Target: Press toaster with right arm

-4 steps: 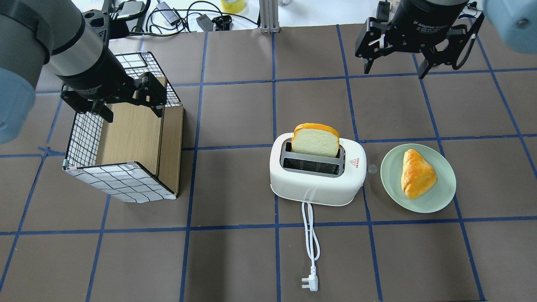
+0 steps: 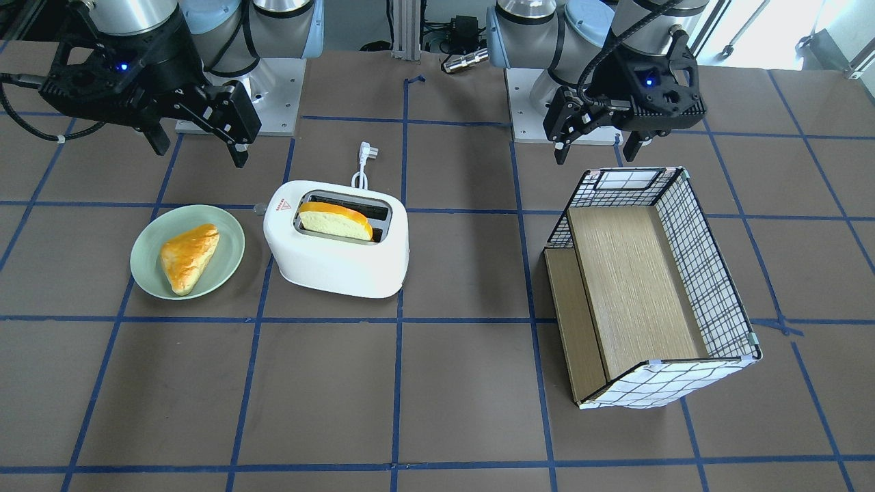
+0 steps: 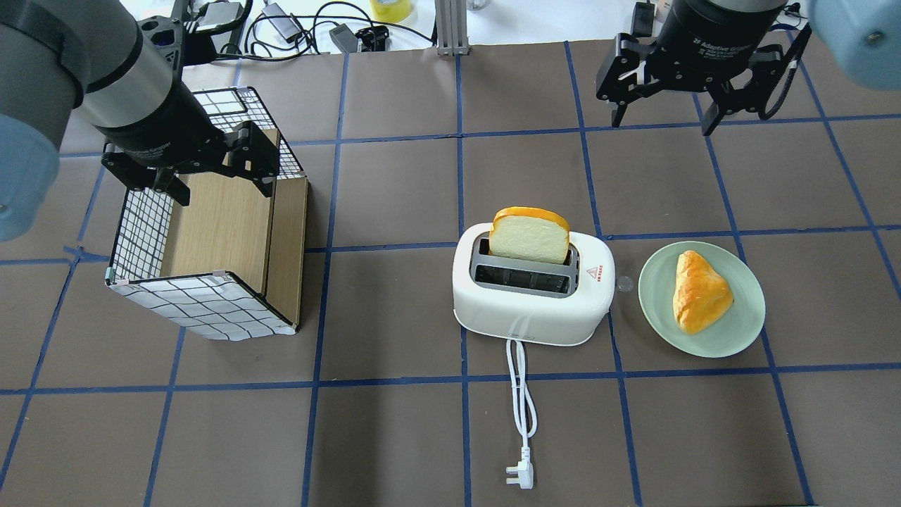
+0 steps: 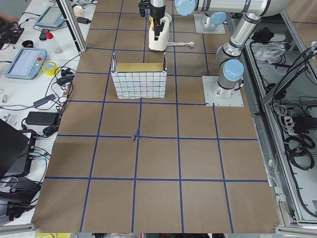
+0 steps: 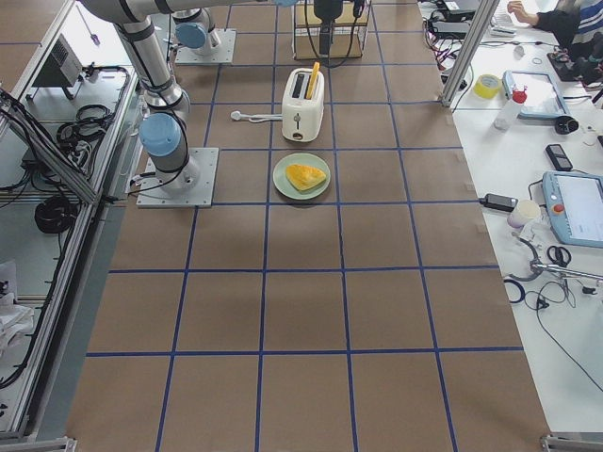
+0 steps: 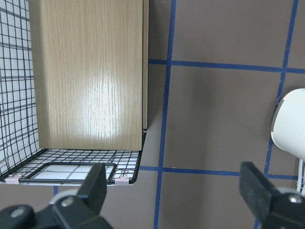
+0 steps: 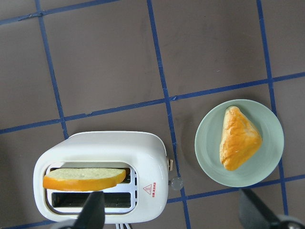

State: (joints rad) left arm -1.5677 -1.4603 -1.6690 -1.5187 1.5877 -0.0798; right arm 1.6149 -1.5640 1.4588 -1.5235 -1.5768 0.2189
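The white two-slot toaster (image 3: 531, 299) stands mid-table with a red triangle mark and a bread slice (image 3: 529, 236) upright in its far slot. It also shows in the front view (image 2: 338, 253) and the right wrist view (image 7: 100, 157). My right gripper (image 3: 662, 121) is open and empty. It hangs above the table, beyond and to the right of the toaster, and shows in the front view (image 2: 199, 152). My left gripper (image 3: 224, 189) is open and empty over the checked box (image 3: 211, 232).
A pale green plate (image 3: 654, 310) with a golden pastry (image 3: 699, 292) lies right of the toaster. The toaster's white cord and plug (image 3: 519, 477) trail toward the near edge. Cables and devices lie beyond the table's far edge.
My right gripper has not moved. The toaster, bread, plate and left arm have not moved.
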